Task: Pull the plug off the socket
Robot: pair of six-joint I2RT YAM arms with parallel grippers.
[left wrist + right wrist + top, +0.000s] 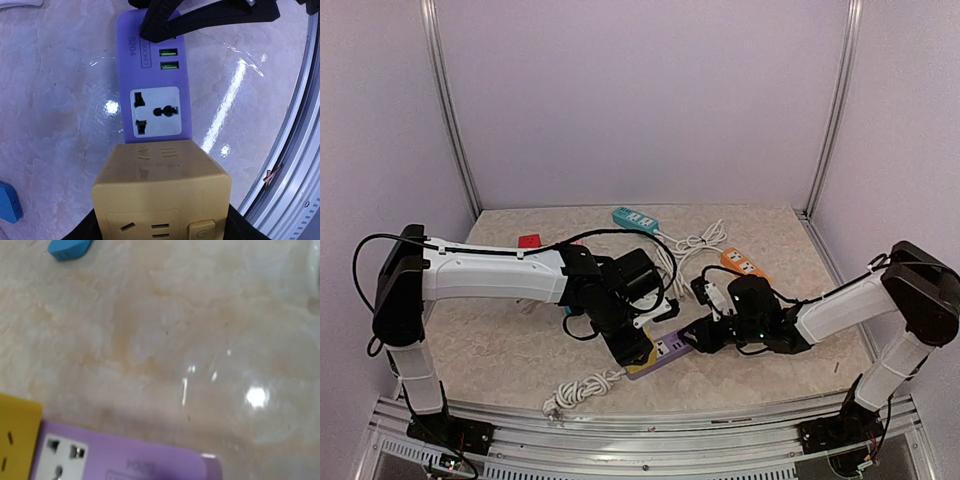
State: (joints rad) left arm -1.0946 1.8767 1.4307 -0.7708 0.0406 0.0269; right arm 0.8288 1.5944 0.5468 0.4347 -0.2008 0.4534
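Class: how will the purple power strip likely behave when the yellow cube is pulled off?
Probably rigid: the purple power strip looks like moulded plastic. Lying flat on the glossy table, it may slide or lift with the yellow cube unless held.

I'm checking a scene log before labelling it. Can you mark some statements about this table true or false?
1. The yellow adapter sits plugged into the purple power strip. True.
2. The strip's USB ports are red. False: they are green.
3. A teal power strip lies at the far side of the table. True.
4. The orange power strip lies left of the purple one. False: it lies to its right, farther back.
5. The socket beside the adapter holds a plug. False: it is empty.
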